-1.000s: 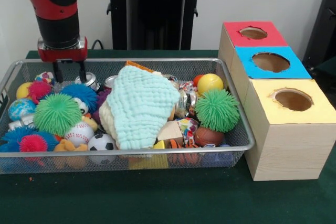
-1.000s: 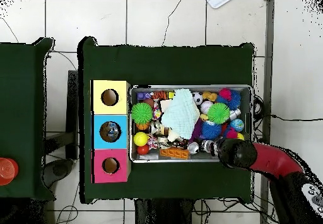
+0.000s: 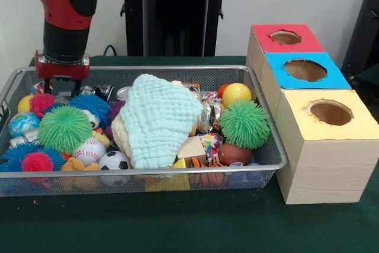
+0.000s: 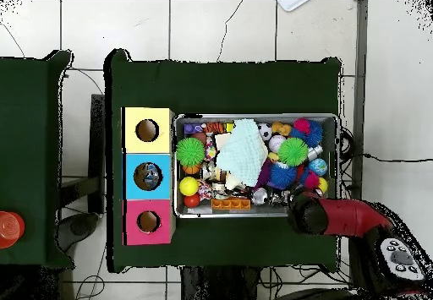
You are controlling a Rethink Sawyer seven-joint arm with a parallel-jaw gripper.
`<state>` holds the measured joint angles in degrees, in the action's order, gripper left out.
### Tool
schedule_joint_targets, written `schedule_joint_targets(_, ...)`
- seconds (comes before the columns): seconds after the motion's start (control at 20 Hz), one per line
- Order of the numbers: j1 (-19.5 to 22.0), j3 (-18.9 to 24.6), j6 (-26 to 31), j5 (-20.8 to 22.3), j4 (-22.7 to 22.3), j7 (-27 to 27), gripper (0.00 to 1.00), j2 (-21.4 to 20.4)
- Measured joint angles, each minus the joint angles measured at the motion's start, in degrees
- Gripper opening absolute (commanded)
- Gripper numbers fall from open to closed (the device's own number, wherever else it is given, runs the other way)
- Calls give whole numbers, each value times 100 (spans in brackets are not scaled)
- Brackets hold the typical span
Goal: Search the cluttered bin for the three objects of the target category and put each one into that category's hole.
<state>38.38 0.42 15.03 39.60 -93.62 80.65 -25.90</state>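
Note:
The wire mesh bin (image 3: pixel 177 172) is full of toys; it also shows in the overhead view (image 4: pixel 256 215). My gripper (image 3: pixel 60 90) hangs low over the bin's far left corner, fingers apart, with nothing seen between them. Its tips are hidden behind a pink spiky ball (image 3: pixel 42 102) and a blue spiky ball (image 3: pixel 90 105). A silver can (image 3: pixel 102 92) lies just right of the gripper, apart from it. A second silver can (image 3: pixel 123 92) lies beside the first. A third can is visible. In the overhead view my arm (image 4: pixel 338 216) covers the gripper.
A pale green cloth (image 3: pixel 161 119) covers the bin's middle. Green spiky balls (image 3: pixel 64 128) (image 3: pixel 244 124), a yellow ball (image 3: pixel 237 93), a soccer ball (image 3: pixel 114 161) and a baseball (image 3: pixel 90 150) lie around it. Red (image 3: pixel 286 37), blue (image 3: pixel 305 70) and yellow (image 3: pixel 330 112) hole boxes stand to the right.
My gripper has moved left in the front view and dropped lower into the bin's corner, away from the silver can it hung over before.

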Motion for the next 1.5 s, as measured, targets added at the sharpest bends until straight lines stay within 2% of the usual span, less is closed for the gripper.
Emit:
schedule_joint_targets(0.2,401,311,7,-98,-95,0,100,-36)
schedule_joint_targets(0.25,692,547,7,-179,-201,0,0,-64)
schedule_joint_targets(1.1,938,778,38,-269,-341,0,0,-144)
schedule_joint_targets(1.3,1045,976,328,-491,-450,0,0,-344)
schedule_joint_targets(1.5,1212,1310,910,-853,-464,0,0,-594)
